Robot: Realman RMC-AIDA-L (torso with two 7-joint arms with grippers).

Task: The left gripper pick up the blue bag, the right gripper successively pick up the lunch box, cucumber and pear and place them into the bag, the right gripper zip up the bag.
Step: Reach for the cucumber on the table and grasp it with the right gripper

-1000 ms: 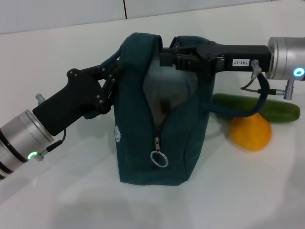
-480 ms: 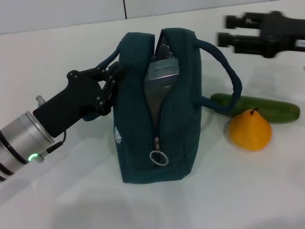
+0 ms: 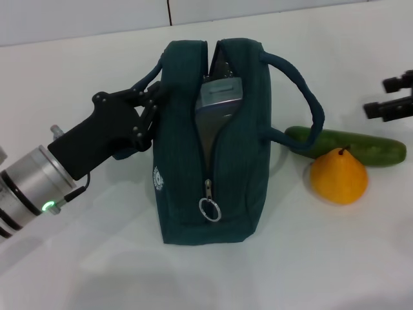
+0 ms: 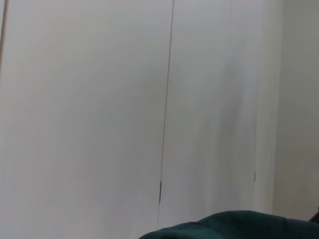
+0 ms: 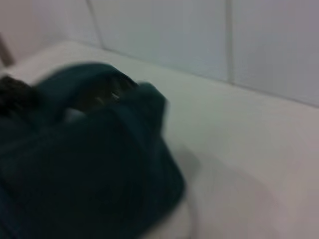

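1. The blue bag (image 3: 216, 148) is being kept upright at the centre of the frame, its left handle pinched by the left gripper (image 3: 147, 103).
2. The lunch box (image 3: 219, 103) is being shown inside the half-unzipped opening, near the top.
3. The right gripper (image 3: 390, 98) is being held at the right edge, fingers spread, gripping nothing.
4. The cucumber (image 3: 352, 146) and pear (image 3: 339, 176) are being left on the table (image 3: 77, 71), at the right, touching each other.
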